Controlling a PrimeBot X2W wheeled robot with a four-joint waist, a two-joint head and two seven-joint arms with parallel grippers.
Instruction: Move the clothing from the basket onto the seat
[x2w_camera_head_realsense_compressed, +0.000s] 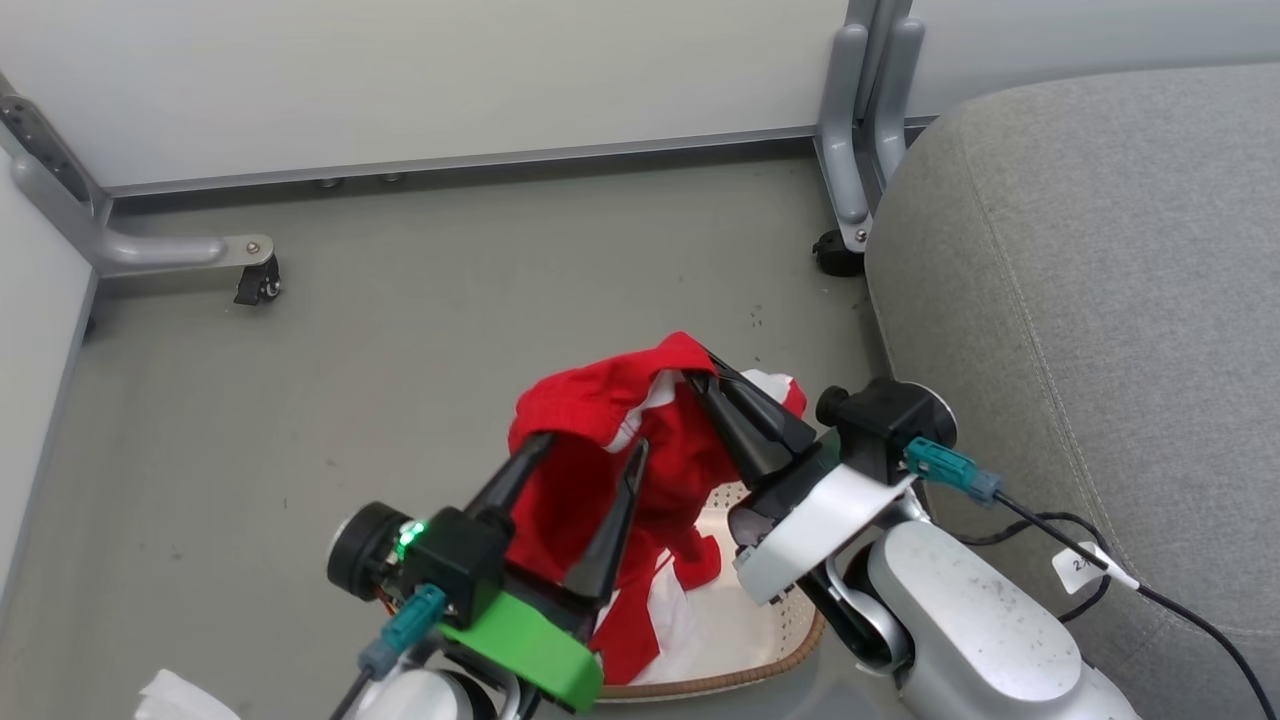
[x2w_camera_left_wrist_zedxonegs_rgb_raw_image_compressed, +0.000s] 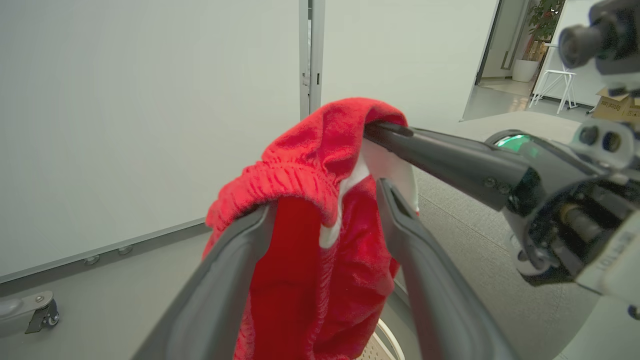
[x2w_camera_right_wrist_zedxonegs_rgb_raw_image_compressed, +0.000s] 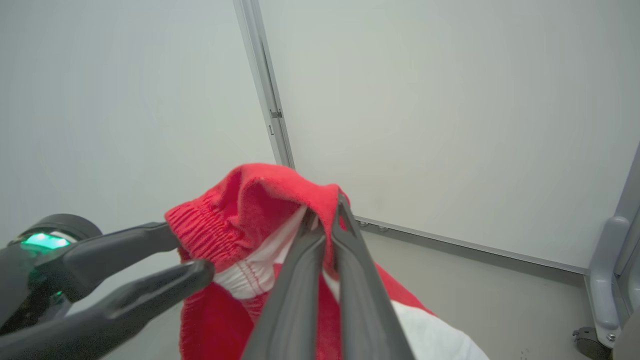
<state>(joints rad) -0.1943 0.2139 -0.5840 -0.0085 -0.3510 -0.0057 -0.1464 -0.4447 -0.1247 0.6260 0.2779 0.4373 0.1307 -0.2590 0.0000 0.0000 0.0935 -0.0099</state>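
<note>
Grey floor (x2w_camera_head_realsense_compressed: 450, 330), white panels (x2w_camera_head_realsense_compressed: 400, 80) behind. Right pincer (x2w_camera_head_realsense_compressed: 700, 368) clamps shut on the red clothing (x2w_camera_head_realsense_compressed: 590, 420), held above the basket (x2w_camera_head_realsense_compressed: 760, 640). Left pincer (x2w_camera_head_realsense_compressed: 592, 443) gapes wide, cloth draped over one finger. Next, likely: unhook it and swing to the seat (x2w_camera_head_realsense_compressed: 1100, 300).

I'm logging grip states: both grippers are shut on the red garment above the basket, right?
Not both. The right gripper is shut on the red garment above the basket, but the left gripper stands open, with the cloth loose between its jaws. The left wrist view shows it.
</note>
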